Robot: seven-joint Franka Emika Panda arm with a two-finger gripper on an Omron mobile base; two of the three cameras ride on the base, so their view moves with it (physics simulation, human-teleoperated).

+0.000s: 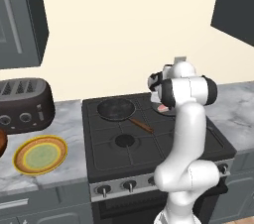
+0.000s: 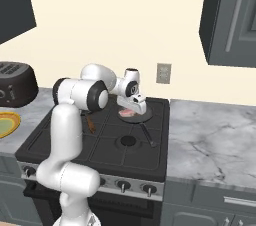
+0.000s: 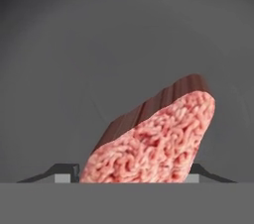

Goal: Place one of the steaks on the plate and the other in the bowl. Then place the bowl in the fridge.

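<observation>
Looking from the left base view, you had the arm reaching over the stove (image 1: 149,139) toward a pan at the back right burner, where a sliver of pink steak (image 1: 162,107) showed past the wrist. The plate (image 1: 40,154) lay on the bench at about 9 o'clock from the stove, well apart from the hand, and an empty black frying pan (image 1: 116,109) sat on the back left burner.

In the right base view, the gripper (image 2: 134,106) hung just over the steak (image 2: 128,113), which lay in a dark pan (image 2: 135,115).

In the hand view, the steak (image 3: 158,139) stood close and tilted between the two fingers (image 3: 62,172), one corner raised toward 1 o'clock. Whether the fingers pinched it or merely flanked it, you could not tell.

You should have judged the slab light, soft and likely slick, prone to sag or slide. Taking it across its width near the middle, with moderate squeeze, looked soundest.
</observation>
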